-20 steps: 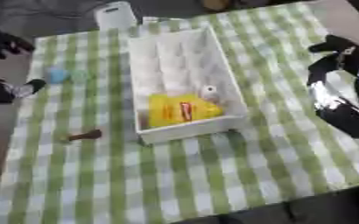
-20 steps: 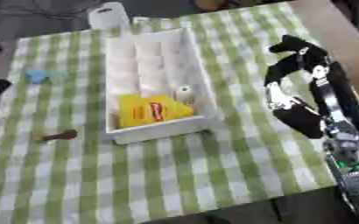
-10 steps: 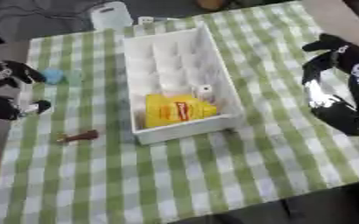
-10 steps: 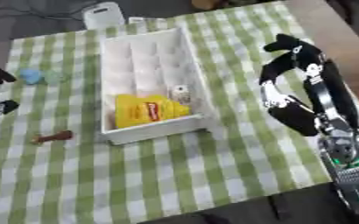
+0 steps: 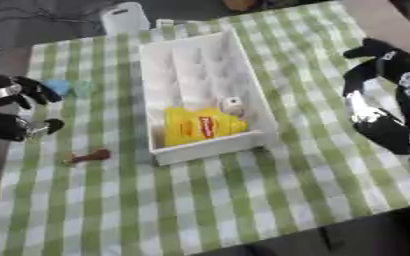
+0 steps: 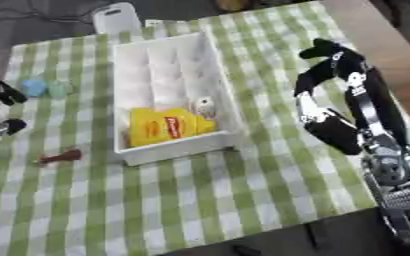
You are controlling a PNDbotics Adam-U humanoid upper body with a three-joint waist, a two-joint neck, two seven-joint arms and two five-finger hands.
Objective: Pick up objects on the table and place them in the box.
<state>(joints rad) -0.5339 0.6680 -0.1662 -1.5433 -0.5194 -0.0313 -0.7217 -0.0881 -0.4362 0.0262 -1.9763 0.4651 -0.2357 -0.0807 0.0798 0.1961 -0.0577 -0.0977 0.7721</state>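
The white box (image 5: 243, 75) lies on the green-checked desk (image 5: 270, 190), its long axis running away from the robot and tilted slightly left. At its near end sit a yellow packet with a red label (image 5: 200, 127) and a small white roll (image 5: 232, 105). Still out on the cloth, left of the box, are a small brown object (image 5: 88, 157) — long axis roughly left to right, thicker end toward the box — and a pale blue item (image 5: 58, 87) farther back, with a translucent bit just beside it.

The left robot hand (image 5: 16, 107) hovers at the left edge near the blue item, fingers open and holding nothing. The right robot hand (image 6: 327, 52) hangs well right of the box, fingers bent and empty.

The step in hand looks like a reach for the next pickup — the left hand must come down over the blue item or the brown one.
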